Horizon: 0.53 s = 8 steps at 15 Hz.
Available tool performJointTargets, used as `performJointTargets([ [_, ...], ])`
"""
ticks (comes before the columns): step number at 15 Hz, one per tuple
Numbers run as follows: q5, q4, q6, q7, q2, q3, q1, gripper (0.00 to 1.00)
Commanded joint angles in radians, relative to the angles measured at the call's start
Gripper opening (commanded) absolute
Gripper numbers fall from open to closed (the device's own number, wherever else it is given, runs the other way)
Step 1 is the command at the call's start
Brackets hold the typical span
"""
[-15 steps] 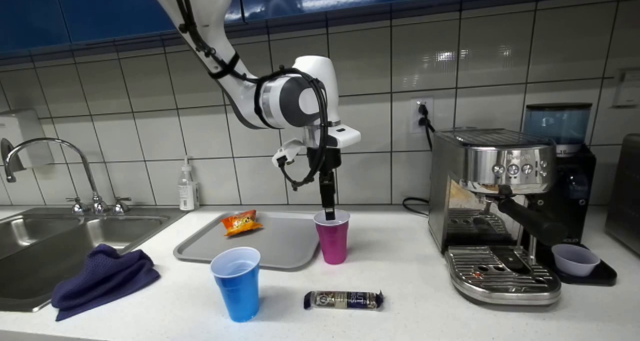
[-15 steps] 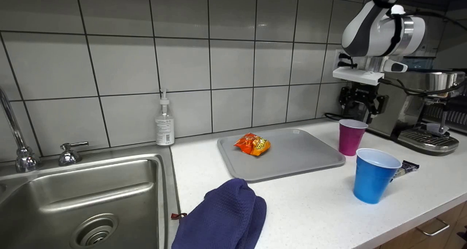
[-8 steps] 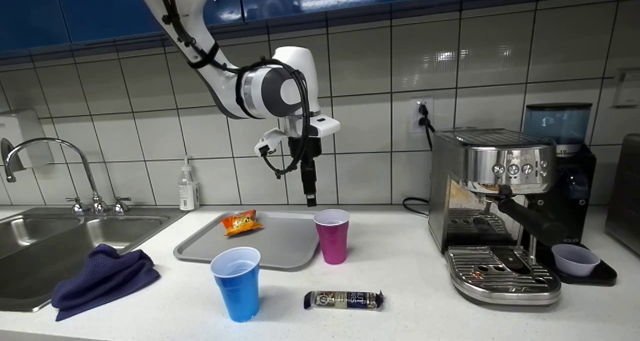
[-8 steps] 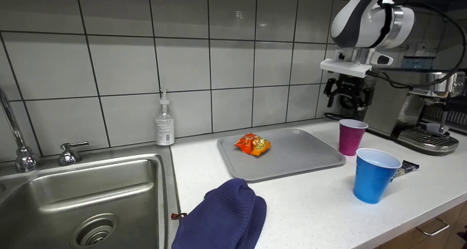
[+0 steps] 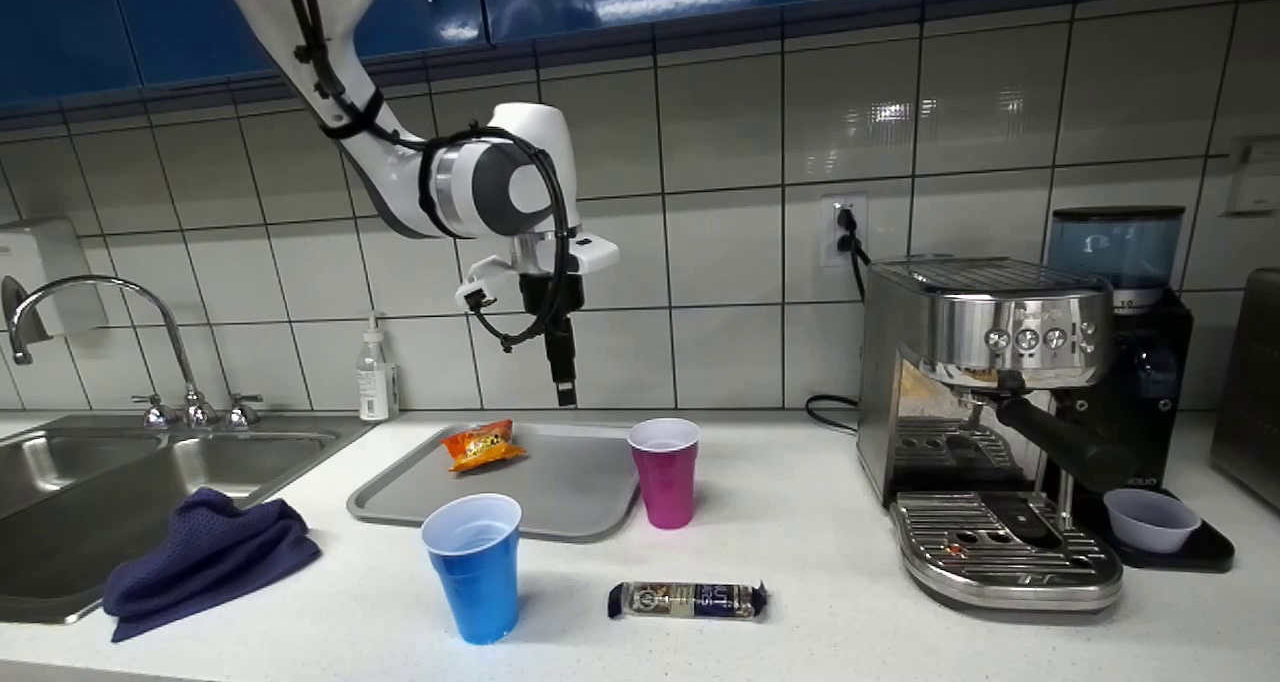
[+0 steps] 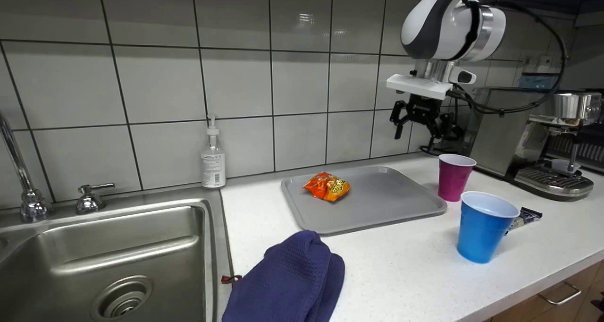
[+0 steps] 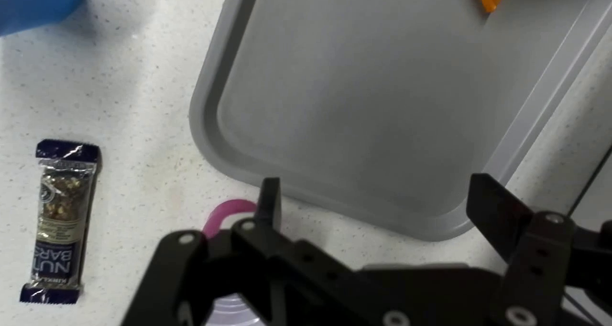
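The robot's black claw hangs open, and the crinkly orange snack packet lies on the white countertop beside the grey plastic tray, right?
No: the orange snack packet lies on the grey plastic tray, not beside it, as both exterior views show. The black claw does hang open.

Wht ctr (image 5: 800, 532) w/ gray tray (image 5: 560, 492), magenta cup (image 5: 667, 484), blue cup (image 5: 480, 587), nut bar (image 5: 687, 600), purple cloth (image 5: 210, 562), espresso mach. (image 5: 940, 442)

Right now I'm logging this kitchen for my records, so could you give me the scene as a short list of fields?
Gripper: open, holding nothing, raised over the counter
Nearest things: grey tray, magenta cup
On tray: orange snack packet
Cups: magenta cup and blue cup, both upright
Lying flat: nut bar
At sink edge: bunched purple cloth
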Motion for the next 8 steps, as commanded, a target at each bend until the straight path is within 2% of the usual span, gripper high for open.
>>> performJointTargets([
  [1, 0.005, -0.011, -0.01, -0.027, -0.02, 0.023, 0.008, 1.0],
  [8, -0.002, 0.001, -0.004, -0.013, 0.0, 0.02, 0.017, 1.0],
])
